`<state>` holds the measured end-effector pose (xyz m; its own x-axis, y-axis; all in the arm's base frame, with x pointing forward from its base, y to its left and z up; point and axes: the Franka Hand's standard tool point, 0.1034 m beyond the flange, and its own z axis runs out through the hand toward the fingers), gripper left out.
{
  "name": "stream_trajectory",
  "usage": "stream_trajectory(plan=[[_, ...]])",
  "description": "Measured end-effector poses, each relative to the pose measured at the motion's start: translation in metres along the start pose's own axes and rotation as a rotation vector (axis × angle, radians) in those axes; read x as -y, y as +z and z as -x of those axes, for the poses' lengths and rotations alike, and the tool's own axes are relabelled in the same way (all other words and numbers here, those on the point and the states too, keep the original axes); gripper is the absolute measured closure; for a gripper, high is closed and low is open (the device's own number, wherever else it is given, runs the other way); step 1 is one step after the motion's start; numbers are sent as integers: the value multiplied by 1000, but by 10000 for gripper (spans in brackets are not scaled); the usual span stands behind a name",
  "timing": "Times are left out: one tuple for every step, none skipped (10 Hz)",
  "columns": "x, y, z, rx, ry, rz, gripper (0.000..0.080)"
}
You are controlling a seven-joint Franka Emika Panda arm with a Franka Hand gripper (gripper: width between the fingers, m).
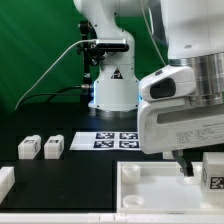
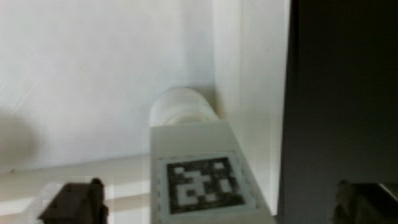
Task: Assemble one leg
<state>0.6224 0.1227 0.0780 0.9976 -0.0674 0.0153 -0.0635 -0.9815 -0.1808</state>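
White leg (image 2: 205,150) sits centred inside the released, wide-spread end effector (image 2: 219,203), untouched either side; we judge this alignment prepares a square, balanced grasp.

The leg (image 1: 213,172), small, white and blocky with a black-and-white square tag, seemingly stands upright on the tray (image 1: 150,192) at the exterior view's right.

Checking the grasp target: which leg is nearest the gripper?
The leg at the exterior view's right edge, just under the gripper. The two other legs sit side by side far off at that view's left.
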Motion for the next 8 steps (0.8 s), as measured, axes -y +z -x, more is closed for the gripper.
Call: stream_trajectory(plan=[[-4,-3,0,24,4,-1,151],[-13,-16,-17,61,25,-7,151],[-14,-17,-32,32,44,-11,151],[-12,-12,-27,38,41,-10,151],[-13,-12,-27,38,42,-10,151],[-14,-12,-27,38,43,-10,278],[-14,-12,-27,39,43,-10,416],[-14,-12,-27,39,43,-10,510]])
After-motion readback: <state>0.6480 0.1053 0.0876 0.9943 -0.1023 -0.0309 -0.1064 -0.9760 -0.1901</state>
